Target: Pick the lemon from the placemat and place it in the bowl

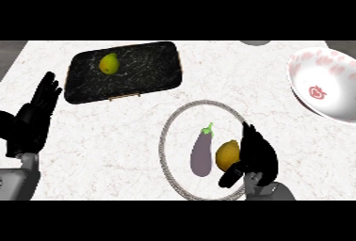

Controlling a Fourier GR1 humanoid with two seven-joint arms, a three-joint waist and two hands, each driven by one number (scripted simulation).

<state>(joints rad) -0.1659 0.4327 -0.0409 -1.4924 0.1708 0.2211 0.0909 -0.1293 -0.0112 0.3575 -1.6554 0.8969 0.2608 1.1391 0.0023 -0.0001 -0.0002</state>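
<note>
The yellow lemon point(226, 155) lies on the round, grey-rimmed placemat point(167, 136), right beside a purple eggplant point(201, 153). My right hand point(259, 157) stands against the lemon's right side. Its fingers are nearly straight and point away from me, and its thumb reaches under the lemon's near side. The hand hides part of the lemon's right edge. The white bowl point(334, 101) with red markings sits at the far right, tilted toward me and cut off by the view's edge. At the left edge my left hand point(31, 120) rests open, fingers up.
A black marbled tray point(146, 70) at the back left carries a yellow-green pear point(109, 63). A grey object point(256, 43) shows at the back edge. Bare white counter lies between the placemat and the bowl.
</note>
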